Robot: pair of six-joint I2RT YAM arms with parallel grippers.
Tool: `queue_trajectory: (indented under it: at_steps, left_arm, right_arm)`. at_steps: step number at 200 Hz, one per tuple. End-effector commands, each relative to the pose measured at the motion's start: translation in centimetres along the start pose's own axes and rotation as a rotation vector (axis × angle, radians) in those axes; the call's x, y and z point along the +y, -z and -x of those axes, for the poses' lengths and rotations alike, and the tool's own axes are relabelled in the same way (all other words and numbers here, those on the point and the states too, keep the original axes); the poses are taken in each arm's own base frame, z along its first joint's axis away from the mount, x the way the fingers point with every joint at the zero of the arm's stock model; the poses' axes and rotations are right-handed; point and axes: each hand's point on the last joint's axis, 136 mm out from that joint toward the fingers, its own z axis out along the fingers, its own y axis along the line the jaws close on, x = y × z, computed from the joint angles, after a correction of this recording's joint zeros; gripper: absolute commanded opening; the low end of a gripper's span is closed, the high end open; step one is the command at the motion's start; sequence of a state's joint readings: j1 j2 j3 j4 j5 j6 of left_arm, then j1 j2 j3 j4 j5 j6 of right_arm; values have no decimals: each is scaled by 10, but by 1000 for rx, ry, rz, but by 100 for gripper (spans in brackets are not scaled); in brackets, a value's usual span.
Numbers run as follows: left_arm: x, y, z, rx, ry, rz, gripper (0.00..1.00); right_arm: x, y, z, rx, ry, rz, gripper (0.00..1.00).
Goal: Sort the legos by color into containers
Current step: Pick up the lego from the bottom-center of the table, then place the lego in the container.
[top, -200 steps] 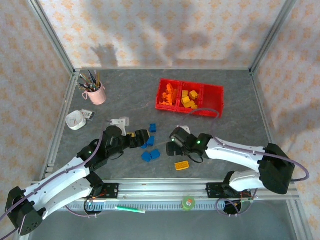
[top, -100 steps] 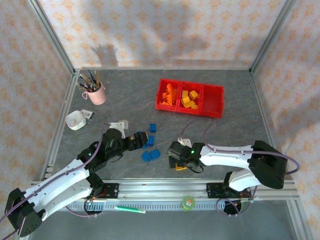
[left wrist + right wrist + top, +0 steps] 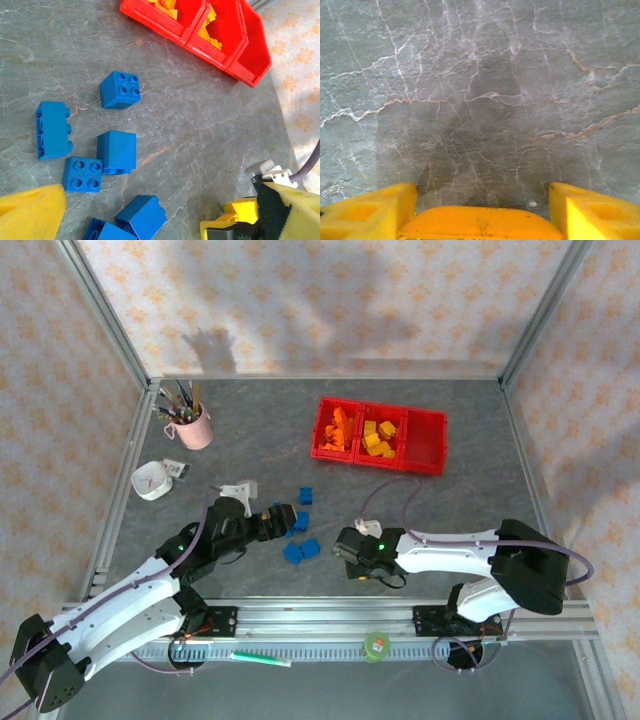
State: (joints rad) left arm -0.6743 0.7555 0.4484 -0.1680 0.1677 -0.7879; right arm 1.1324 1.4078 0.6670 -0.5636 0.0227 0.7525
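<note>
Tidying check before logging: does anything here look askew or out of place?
One blue plastic brick lies on its side, studs facing sideways, beside upright blue bricks on the grey marbled table. Nothing spilled or damaged.

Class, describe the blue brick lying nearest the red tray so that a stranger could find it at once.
Find the red tray at the far side of the grey table. From its left end, come toward the arms to the scattered blue bricks. The blue brick wanted is square, four studs up, alone nearest the tray.
</note>
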Motion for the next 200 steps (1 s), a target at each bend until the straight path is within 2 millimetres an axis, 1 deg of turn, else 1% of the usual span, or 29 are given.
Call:
queue_trajectory:
  at_steps: [1, 16, 35, 51, 64, 74, 83, 94, 112, 132, 162, 185, 200]
  left_arm:
    - [-9, 1, 10, -28, -8, -7, 99]
    - [-10, 0, 10, -28, -9, -15, 99]
    - [-13, 0, 11, -33, -2, -26, 99]
    - [-19, 0, 16, -42, -1, -44, 99]
    - [-23, 2, 22, -59, -4, -48, 99]
    - [-25, 3, 27, -76, -5, -44, 99]
    - [-27, 4, 31, -91, -6, -44, 99]
    - [-32, 4, 37, -103, -7, -47, 99]
    - [-41, 4, 44, -113, -17, -62, 99]
    - [-49, 0, 52, -120, -30, -61, 99]
    - [-59, -9, 61, -137, -32, -76, 99]
    - [-68, -19, 67, -135, -37, -86, 99]
    - [-74, -26, 72, -133, -45, -84, 99]
  right_arm:
    - [8, 1, 4, -24, -14, 31, 65]
    - [9, 7, 11, -54, -20, 38, 63]
    - [8, 16, 24, -89, -48, 41, 62]
    - [11, 26, 39, -115, -72, 71, 62]
    - [12, 36, 58, -154, -85, 88, 62]
    - [8, 45, 76, -196, -101, 73, 62]
    - [5, 55, 97, -244, -107, 64, 62]
    - [-1, 62, 122, -286, -123, 55, 63]
    - [-17, 75, 169, -356, -175, 44, 63]
    - [-30, 86, 219, -437, -213, 51, 63]
    - [-69, 77, 287, -483, -277, -60, 63]
    - [-91, 62, 330, -483, -308, -78, 63]
    - [-107, 55, 353, -491, -336, -109, 63]
